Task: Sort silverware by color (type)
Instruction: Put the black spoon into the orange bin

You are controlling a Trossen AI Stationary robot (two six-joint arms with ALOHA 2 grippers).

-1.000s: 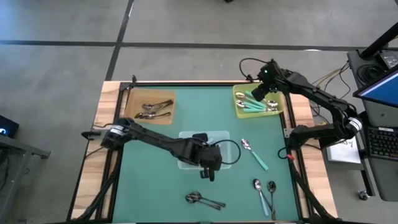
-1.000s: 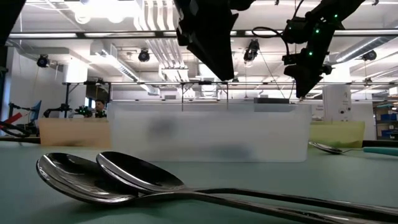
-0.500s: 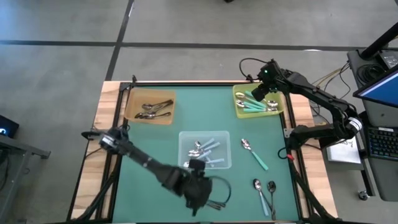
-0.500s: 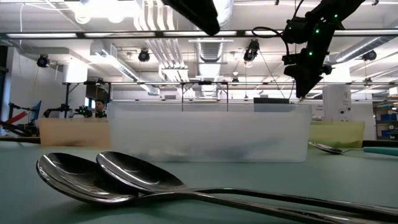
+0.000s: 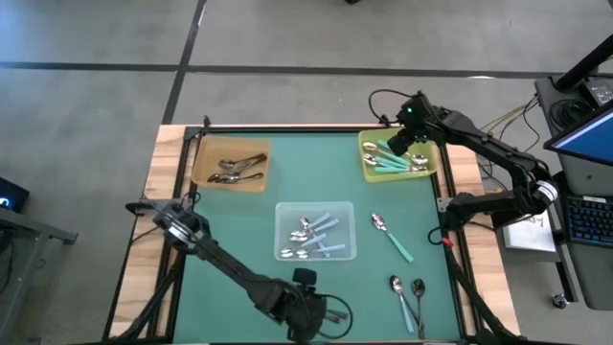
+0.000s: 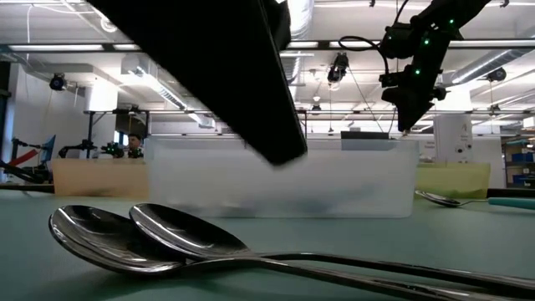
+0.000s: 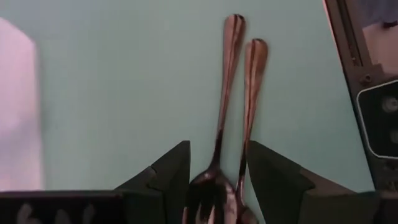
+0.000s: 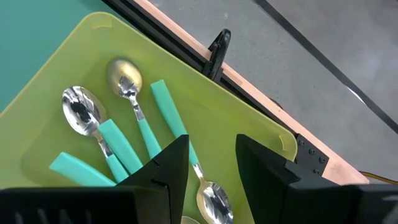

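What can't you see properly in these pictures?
- High view: the two dark spoons at the near edge are mostly covered by the left gripper.
- Left wrist view: their bowls are cut off at the picture's edge, between the open fingers.
- Low view: the clear tray is frosted, so the spoons inside are a blur.
- Right wrist view: the right gripper hides part of the yellow-green tray and some spoon handles.

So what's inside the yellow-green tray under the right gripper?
Teal-handled spoons lie in the yellow-green tray, at least three. The right gripper, open above, covers part of the tray.
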